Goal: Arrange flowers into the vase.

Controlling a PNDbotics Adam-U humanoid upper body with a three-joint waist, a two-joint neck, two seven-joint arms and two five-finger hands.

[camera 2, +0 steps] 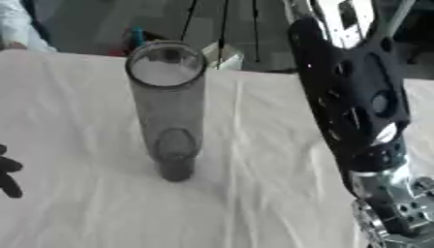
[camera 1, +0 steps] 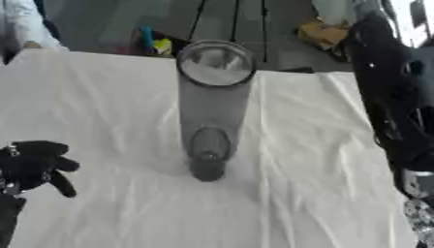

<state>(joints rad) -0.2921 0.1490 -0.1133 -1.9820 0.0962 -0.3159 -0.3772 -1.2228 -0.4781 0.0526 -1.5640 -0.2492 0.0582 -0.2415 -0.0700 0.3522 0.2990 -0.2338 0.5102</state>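
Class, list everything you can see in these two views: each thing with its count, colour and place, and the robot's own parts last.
Vase: one, clear grey glass, upright at the table's middle, no flowers in it.
Tablecloth: one, white, creased, covering the table.
Clutter: a few blue, yellow and red bits, on the floor beyond the far edge; too unclear to name.
Left hand: one, black, fingers mostly open, holding nothing, low at the left edge.
Right arm: one, black with silver joints, down the right side; its hand is not shown.

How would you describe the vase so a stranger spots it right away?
Start at the white cloth covering the table. Near its middle stands the vase, a tall, smoky clear cylinder with a round open mouth. It is the only thing standing on the cloth.
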